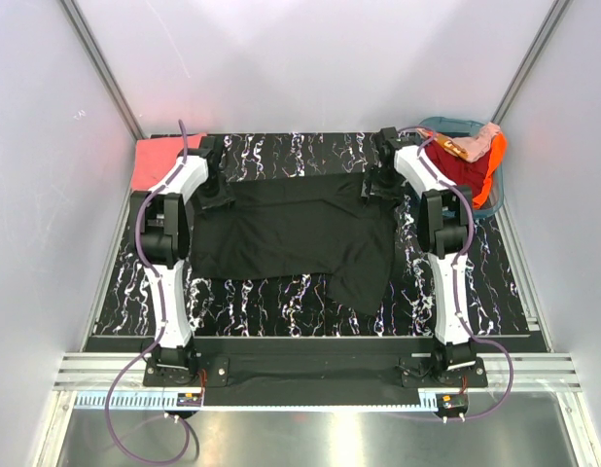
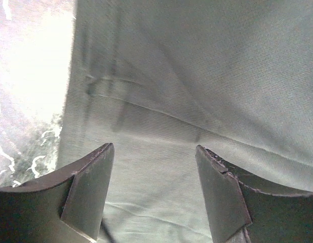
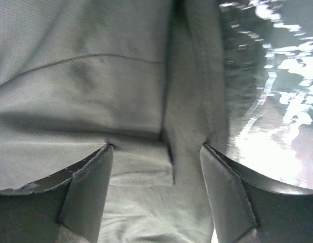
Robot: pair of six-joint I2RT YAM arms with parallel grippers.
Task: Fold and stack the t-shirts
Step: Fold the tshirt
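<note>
The large black t-shirt point(image 1: 291, 233) lies spread across the marbled table, with one part hanging toward the near right. My left gripper point(image 1: 215, 199) is down on its far left edge. In the left wrist view that gripper point(image 2: 154, 152) is open, with flat cloth point(image 2: 197, 76) under the gap. My right gripper point(image 1: 378, 185) is at the shirt's far right corner. It point(image 3: 156, 147) is open, its tips touching the cloth on either side of a seam fold point(image 3: 169, 126). The coral-pink t-shirt point(image 1: 159, 161) lies flat at the back left.
A teal basket point(image 1: 485, 199) holding red and orange clothes stands at the back right corner. White walls close in the table on three sides. Bare marbled table point(image 1: 281, 302) shows in front of the shirt and at the right edge point(image 3: 278, 152).
</note>
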